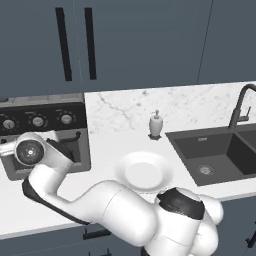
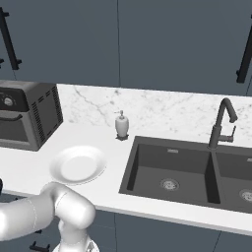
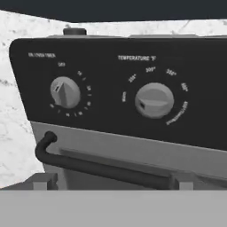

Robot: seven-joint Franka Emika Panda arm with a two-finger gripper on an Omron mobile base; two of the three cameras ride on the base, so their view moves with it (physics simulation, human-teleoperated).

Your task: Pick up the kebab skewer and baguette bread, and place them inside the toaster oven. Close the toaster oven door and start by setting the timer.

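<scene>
Toaster oven (image 1: 45,135): at the far left of the white tabletop (image 1: 110,145), against the marble backsplash; in the right base view it sits at the left edge, its vented side panel facing right.
Toaster oven door (image 3: 133,155): upright and shut under the control panel; its black bar handle (image 3: 97,168) runs across just below the panel in the hand view.
Control panel: black strip along the top of the oven; three knobs show in the left base view.
Left knob (image 3: 65,91): grey dial ringed with small tick marks; its pointer aims up and to the left.
Temperature knob (image 3: 154,100): grey dial under the word "TEMPERATURE", right of the first knob.
End effector: the hand camera looks straight at the control panel from close by; the fingertips themselves are not clear in the pictures, but the jaws stand wide apart with nothing between them.
Arm: in the left base view it reaches left, its wrist right in front of the oven door.
Plate (image 1: 143,171): white, bare, on the tabletop between the oven and the sink.
Soap dispenser (image 1: 155,124): small white bottle by the backsplash, beyond the plate.
Sink (image 2: 187,170): dark double basin set in the tabletop at right, with a black faucet (image 2: 222,123) behind it.
</scene>
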